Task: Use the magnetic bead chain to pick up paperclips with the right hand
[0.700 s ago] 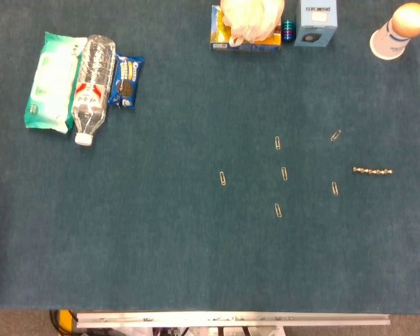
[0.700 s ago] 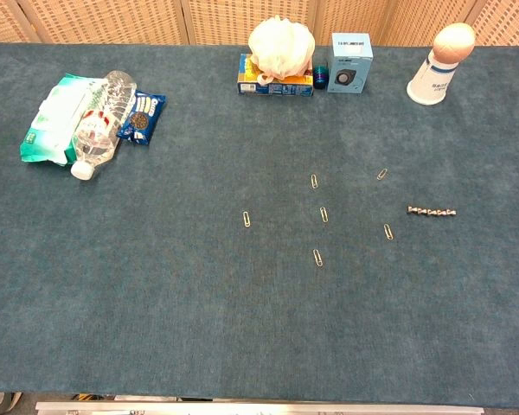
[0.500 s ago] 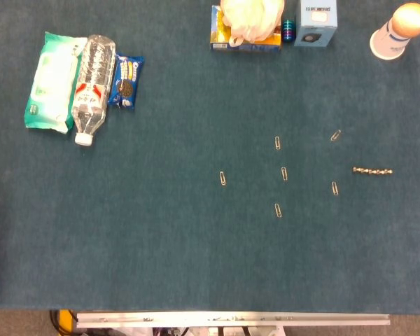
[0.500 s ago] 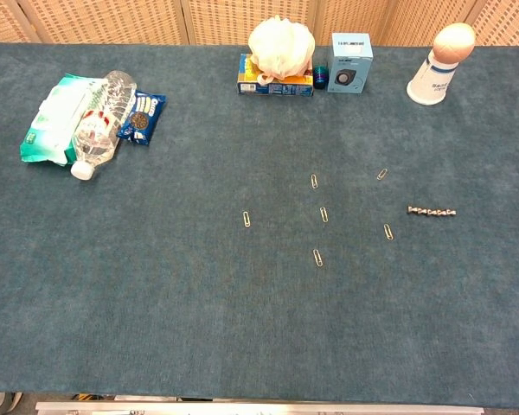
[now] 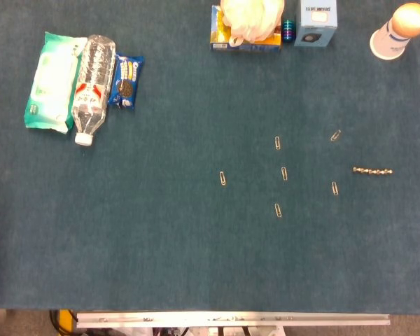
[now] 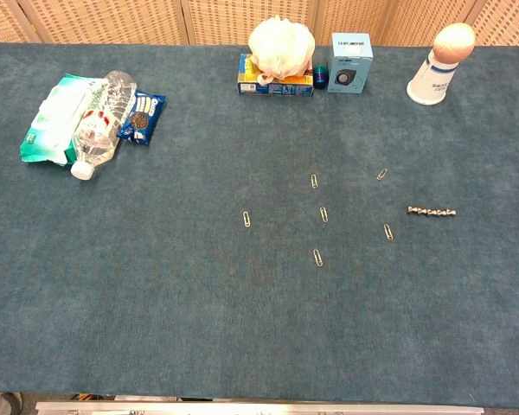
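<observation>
Nothing underway yet: neither hand shows in the head or chest view, so I cannot tell how their fingers are set.

Short chain of small silvery magnetic beads (image 5: pixel 372 171) lies flat on the blue-green felt-covered table (image 5: pixel 161 245), running left to right, on the right side, clear of everything else. Six thin gold-coloured wire paperclips are scattered to its left: nearest ones (image 5: pixel 334 187) and (image 5: pixel 335 136), then a loose column (image 5: pixel 278 143), (image 5: pixel 284 173), (image 5: pixel 278 210), and one outlier further left (image 5: pixel 225 178). None touches the chain or another clip.

Handling, as a guess: the chain looks light, limp and jointed, likely to sag or fold wherever it is not supported. Beads are small and smooth, so prone to slip from a loose pinch, and the felt gives little room underneath. Best hold seems to be a thumb-and-finger pinch on its right end, leaving the left end free to trail over the clips. Clips are light and should jump to it when near.

Far edge: white mesh bath puff (image 6: pixel 281 41) on a box; left: clear plastic water bottle (image 5: pixel 92 87).
</observation>
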Robot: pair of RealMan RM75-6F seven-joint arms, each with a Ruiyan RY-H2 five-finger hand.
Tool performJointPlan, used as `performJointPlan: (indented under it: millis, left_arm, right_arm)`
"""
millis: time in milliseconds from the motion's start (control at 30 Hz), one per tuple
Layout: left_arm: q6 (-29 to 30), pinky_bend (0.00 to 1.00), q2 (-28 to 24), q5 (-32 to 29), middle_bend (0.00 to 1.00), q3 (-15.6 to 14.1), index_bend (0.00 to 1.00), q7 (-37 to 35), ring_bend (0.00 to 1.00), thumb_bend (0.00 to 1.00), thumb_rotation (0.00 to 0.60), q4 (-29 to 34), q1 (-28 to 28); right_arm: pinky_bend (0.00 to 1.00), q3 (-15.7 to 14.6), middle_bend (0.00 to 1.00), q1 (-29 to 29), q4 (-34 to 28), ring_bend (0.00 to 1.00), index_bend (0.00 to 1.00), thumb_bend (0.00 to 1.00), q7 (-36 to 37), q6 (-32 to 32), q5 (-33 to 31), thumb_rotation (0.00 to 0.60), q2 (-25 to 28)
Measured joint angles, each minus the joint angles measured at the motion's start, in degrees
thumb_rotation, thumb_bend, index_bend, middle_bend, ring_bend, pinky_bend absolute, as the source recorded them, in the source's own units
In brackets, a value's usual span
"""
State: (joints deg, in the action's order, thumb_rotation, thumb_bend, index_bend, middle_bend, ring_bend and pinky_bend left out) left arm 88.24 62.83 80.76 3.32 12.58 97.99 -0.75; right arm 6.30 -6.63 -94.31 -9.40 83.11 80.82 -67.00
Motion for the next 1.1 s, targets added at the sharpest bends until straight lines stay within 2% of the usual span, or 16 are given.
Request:
performJointPlan:
  millis: [233,600,833,1100]
  left_arm:
    - [1.73,0.68,-0.49,2.35,0.45,-0.72,0.61,-0.15,0.45,0.0,0.6,1.15,0.68]
    - [1.59,0.68,-0.8,3.59,0.45,-1.56,0.61,0.13,0.45,0.0,0.6,1.76,0.87]
    - [1.51,0.68,-0.92,3.26,0.45,-1.43,0.61,0.14,0.45,0.0,0.6,1.93,0.92]
    - [1.83,0.68,-1.05,3.48,0.45,-1.47,0.61,0.16,0.45,0.0,0.6,2.18,1.11]
  right_arm:
    - [0.47,-0.2,0.26,-0.53,0.39,0.16,0.41,0.0,-2.47,-0.15,0.41,0.6,-1.59]
    - [0.39,-0.18,0.23,-1.83,1.97,0.16,0.41,0.0,-5.08,-1.09,0.61,0.6,-4.12]
    - [0.31,-0.15,0.18,-2.15,3.31,0.11,0.41,0.09,-4.99,-1.7,0.01,0.6,-5.07]
    - [0.27,-0.6,0.16,-1.98,4.05,0.08,0.41,0.11,-6.61,-3.17,-2.42,0.6,-6.08]
